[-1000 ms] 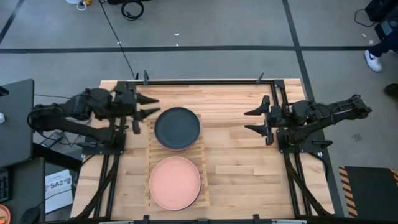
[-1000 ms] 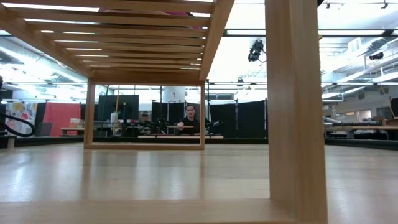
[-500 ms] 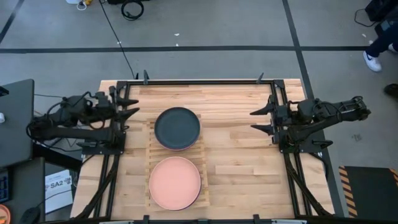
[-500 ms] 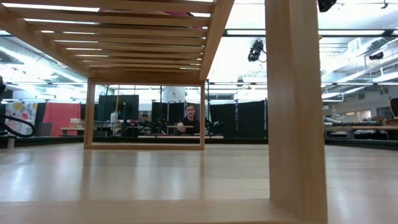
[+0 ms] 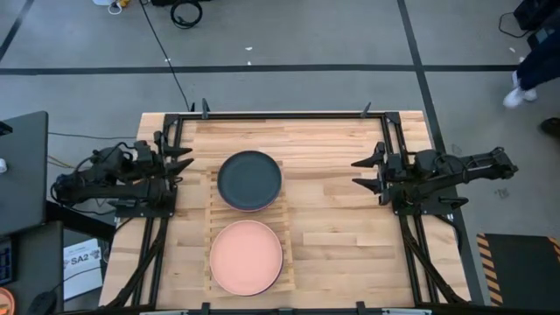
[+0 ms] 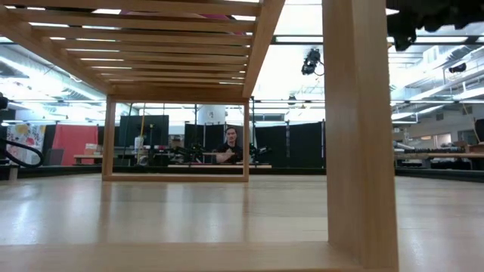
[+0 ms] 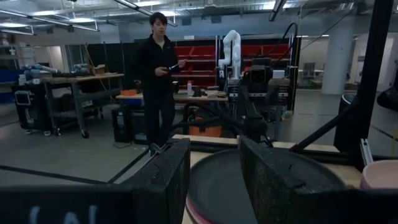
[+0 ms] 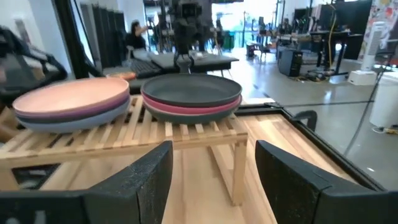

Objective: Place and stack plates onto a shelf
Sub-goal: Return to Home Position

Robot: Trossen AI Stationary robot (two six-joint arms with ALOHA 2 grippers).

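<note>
Wooden shelf (image 5: 286, 214) is topped by a dark grey plate (image 5: 249, 179) far, a salmon plate (image 5: 246, 256) near; left tool (image 5: 185, 157) and right tool (image 5: 359, 173) are held open, empty.

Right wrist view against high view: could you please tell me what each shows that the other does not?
Only the right wrist view shows the stacks side-on: a magenta plate under the dark grey plate, a purple plate under the salmon pink plate, and the shelf raised on legs. Only the high view shows the whole table, an arm at each side, left gripper and right gripper open. Both show two stacks side by side on the shelf.
</note>
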